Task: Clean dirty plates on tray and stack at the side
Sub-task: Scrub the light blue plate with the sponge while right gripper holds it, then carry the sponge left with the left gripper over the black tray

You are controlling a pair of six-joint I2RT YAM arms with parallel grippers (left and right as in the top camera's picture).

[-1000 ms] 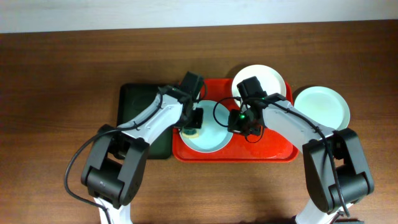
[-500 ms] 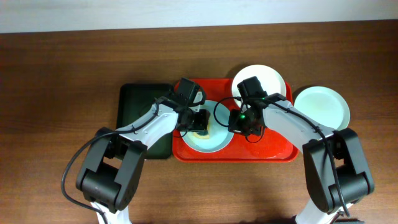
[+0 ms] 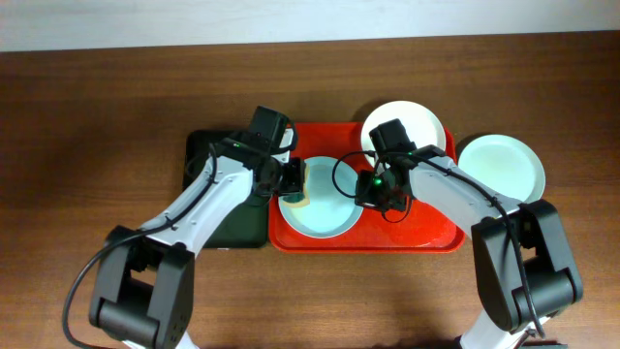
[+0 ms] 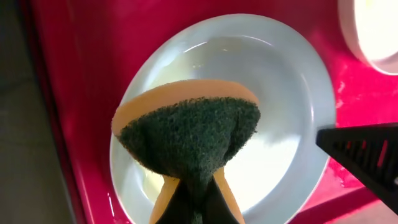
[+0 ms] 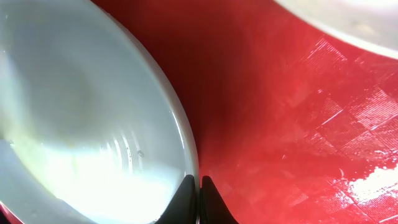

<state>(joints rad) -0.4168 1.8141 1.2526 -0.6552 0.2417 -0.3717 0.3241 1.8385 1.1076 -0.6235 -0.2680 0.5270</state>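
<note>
Scrubbing is the step in hand, and it centres on the pale mint-green round plate (image 3: 327,202), which lies flat in the 9 o'clock half of the large red rectangular plastic tray (image 3: 426,231). The left gripper (image 3: 291,181) is clamped tight on a yellow foam sponge with a dark green scouring face (image 4: 189,134), folded by the squeeze and poised at the plate's 9 o'clock rim. The right gripper (image 5: 199,193) has its jaws together, apparently pinching the plate's thin rim at 3 o'clock. To do this well, I would press the scouring face flat into the well and sweep from 9 toward 3 o'clock, where a faint yellowish film seems to linger, while the right pinch stops the plate sliding on the glossy, wet-looking tray. A white round plate (image 3: 405,124) rests at the tray's 1 o'clock corner, overhanging the rim. Off the tray at 3 o'clock, a second mint-green round plate (image 3: 502,167) lies on the brown wooden table (image 3: 97,116). A smaller dark green tray (image 3: 205,155) abuts at 9 o'clock; a pale wall (image 3: 291,19) borders 12 o'clock.
</note>
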